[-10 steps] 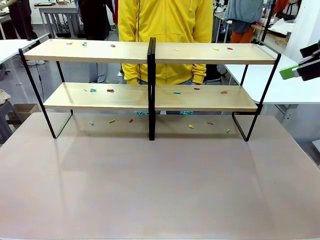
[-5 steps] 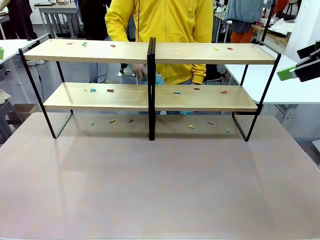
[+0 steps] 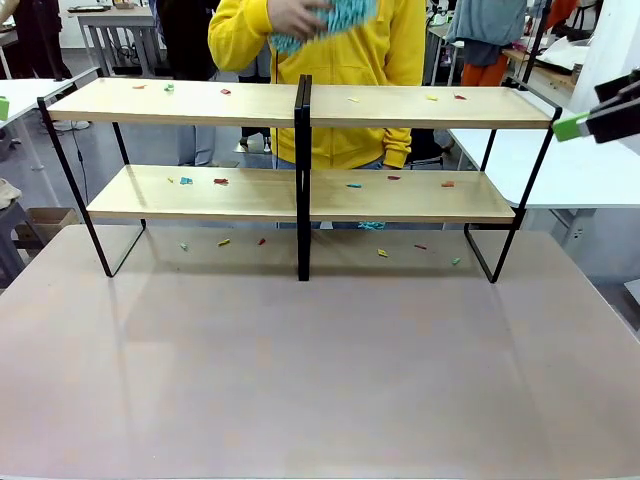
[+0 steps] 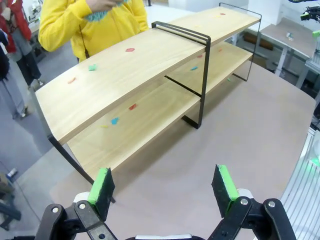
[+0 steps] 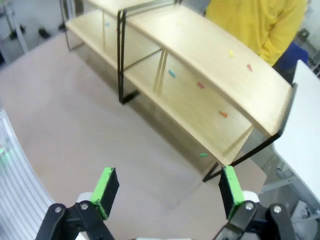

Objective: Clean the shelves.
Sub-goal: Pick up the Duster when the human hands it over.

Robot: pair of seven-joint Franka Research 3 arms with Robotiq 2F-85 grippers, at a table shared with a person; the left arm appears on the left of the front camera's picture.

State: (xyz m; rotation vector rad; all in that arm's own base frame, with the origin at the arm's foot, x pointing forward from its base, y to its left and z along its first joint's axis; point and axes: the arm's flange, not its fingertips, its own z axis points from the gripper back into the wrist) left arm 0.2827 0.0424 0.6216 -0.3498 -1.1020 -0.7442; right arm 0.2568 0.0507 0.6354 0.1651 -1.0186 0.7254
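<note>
The shelves [image 3: 200,192] are a two-tier light-wood rack in a thin black frame with a central black post, standing at the far side of the grey-brown table; small coloured scraps lie on both boards and on the tabletop beneath. The shelves [image 4: 125,65] show from their left end in the left wrist view, where my left gripper [image 4: 164,187] hangs open and empty above the table's corner. My right gripper [image 5: 169,192] is open and empty too, above the shelves' [image 5: 210,75] right end; one of its green fingertips [image 3: 572,127] shows at the right edge of the front view.
A person in a yellow top [image 3: 345,55] stands behind the shelves, one hand holding a teal cloth [image 3: 335,18] at chest height. White tables [image 3: 570,165] flank the work table on the right and left. The near tabletop [image 3: 320,370] is bare.
The person's hand has lifted the teal cloth from lower down behind the shelves up to chest height. My right fingertip has drifted slightly up.
</note>
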